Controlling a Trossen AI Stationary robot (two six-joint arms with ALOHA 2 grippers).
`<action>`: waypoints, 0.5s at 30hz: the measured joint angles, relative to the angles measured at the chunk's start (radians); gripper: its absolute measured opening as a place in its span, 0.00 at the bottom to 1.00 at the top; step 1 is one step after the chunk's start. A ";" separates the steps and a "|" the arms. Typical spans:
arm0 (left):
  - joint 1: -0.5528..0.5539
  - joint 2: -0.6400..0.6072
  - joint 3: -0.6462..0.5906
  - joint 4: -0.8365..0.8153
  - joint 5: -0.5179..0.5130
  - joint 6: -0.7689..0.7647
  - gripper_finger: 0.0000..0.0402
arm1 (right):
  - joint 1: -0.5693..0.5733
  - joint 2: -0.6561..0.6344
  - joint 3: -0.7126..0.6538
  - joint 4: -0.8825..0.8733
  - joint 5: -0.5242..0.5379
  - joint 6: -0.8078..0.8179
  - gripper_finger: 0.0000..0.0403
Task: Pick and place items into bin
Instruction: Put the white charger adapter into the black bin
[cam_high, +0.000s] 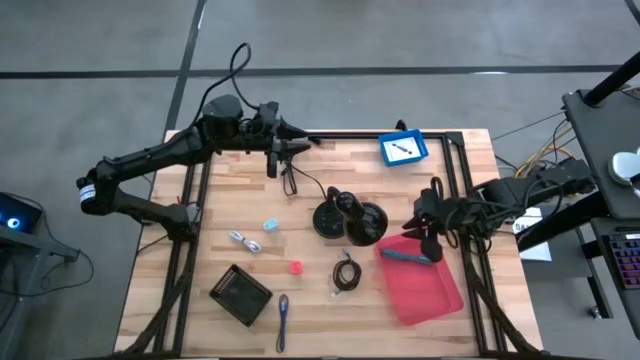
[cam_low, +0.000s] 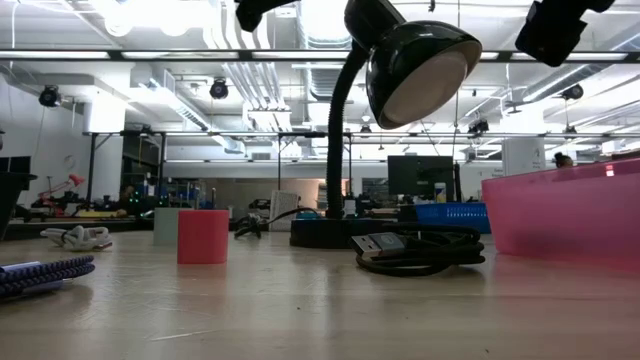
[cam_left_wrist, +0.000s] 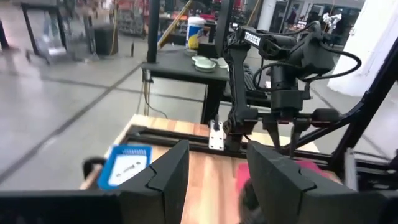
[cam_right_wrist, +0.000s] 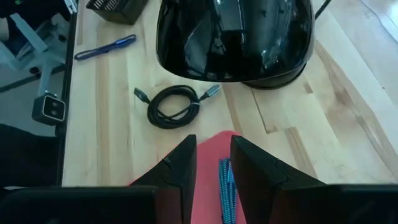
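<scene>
Right gripper (cam_high: 432, 243) above the red bin (cam_high: 425, 285) — fingers apart, gripping nothing; teal cable (cam_high: 408, 256) lies in the bin. Left gripper (cam_high: 277, 160) well away, fingers apart, empty.

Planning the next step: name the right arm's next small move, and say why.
Probably lift the right gripper clear of the red plastic bin and swing toward the coiled black cable: the teal cable lies in the bin beneath its empty fingers, and the black one lies close by.

Both robot arms are looking black and chunky, with black cables looping along them and white "TROSSEN" lettering showing.
</scene>
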 joint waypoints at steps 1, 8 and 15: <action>0.000 0.000 0.000 -0.011 0.002 -0.025 0.37 | 0.000 0.000 0.000 -0.001 0.000 0.001 0.22; 0.000 -0.021 0.000 -0.240 0.053 -0.084 0.37 | 0.000 0.008 -0.003 -0.002 0.000 0.002 0.21; -0.001 -0.054 0.000 -0.543 0.089 -0.170 0.37 | 0.000 0.012 -0.009 -0.004 0.000 0.000 0.18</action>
